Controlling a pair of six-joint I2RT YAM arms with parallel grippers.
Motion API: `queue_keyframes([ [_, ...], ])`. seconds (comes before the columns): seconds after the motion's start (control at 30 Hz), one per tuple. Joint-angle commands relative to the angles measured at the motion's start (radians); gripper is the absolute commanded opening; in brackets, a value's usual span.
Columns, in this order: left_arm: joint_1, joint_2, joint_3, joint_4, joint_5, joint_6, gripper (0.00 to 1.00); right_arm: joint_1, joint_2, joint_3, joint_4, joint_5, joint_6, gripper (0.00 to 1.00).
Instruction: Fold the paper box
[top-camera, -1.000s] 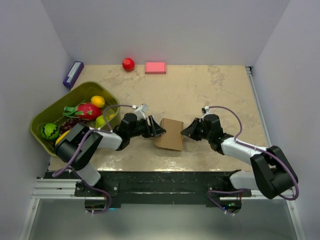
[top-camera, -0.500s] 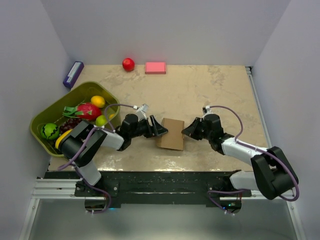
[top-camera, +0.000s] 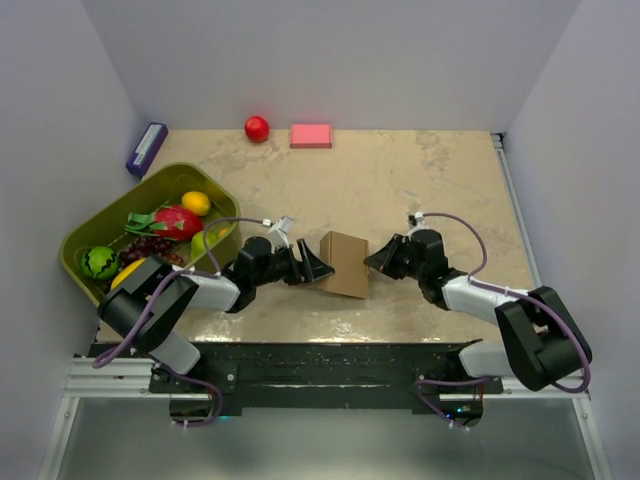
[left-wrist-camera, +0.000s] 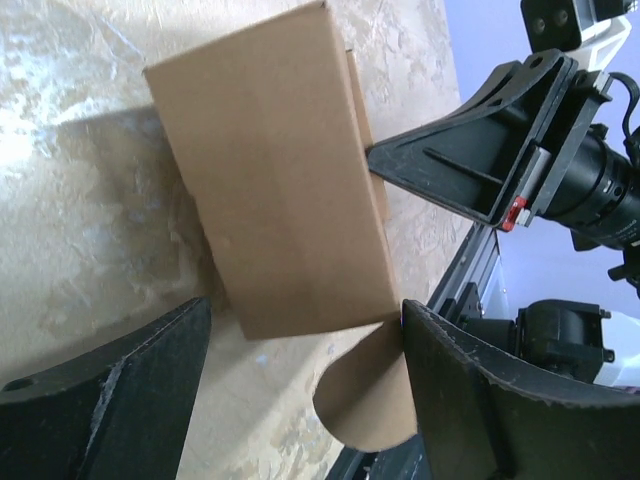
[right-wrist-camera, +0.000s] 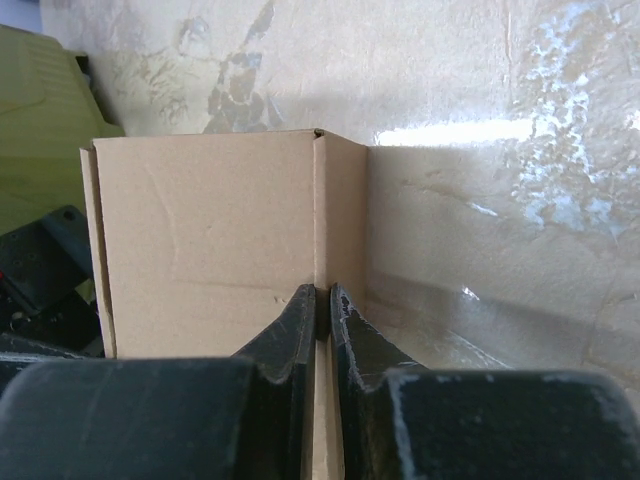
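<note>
Top external: paper box (top-camera: 345, 265) on table (top-camera: 420, 180), toward near edge, between 2 arms. Left gripper (top-camera: 316, 268) at left side, right gripper (top-camera: 377, 261) at right.

Left wrist: jaws wide apart, straddling box end, no contact visible. Plain brown carton, partly erected, rounded flap (left-wrist-camera: 370, 400) loose. Best closed slowly, square on walls.

Right wrist: fingers (right-wrist-camera: 300, 320) clamped on box's vertical corner fold. Best held firm as anchor.

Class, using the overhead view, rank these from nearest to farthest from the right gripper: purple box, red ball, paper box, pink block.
1. paper box, pinched by the right gripper, mid-table.
2. pink block, far edge, centre.
3. red ball, far edge, left of the block.
4. purple box, far left corner.
</note>
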Motion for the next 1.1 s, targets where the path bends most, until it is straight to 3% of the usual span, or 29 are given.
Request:
queue_keyframes([
  [0.0,-0.006,-0.035,-0.012,0.022,0.011,-0.006,0.81,-0.002,0.014,-0.051,-0.222,0.036,-0.033,0.0],
  [0.6,-0.007,0.08,0.144,0.064,0.042,0.002,0.82,-0.003,-0.003,-0.036,-0.244,0.036,-0.072,0.0],
  [0.87,-0.007,0.109,0.246,-0.046,0.056,0.101,0.83,-0.003,-0.043,-0.02,-0.274,0.048,-0.081,0.0],
  [1.07,-0.007,0.101,0.273,-0.114,0.063,0.178,0.78,-0.003,-0.086,0.012,-0.319,0.056,-0.087,0.0],
])
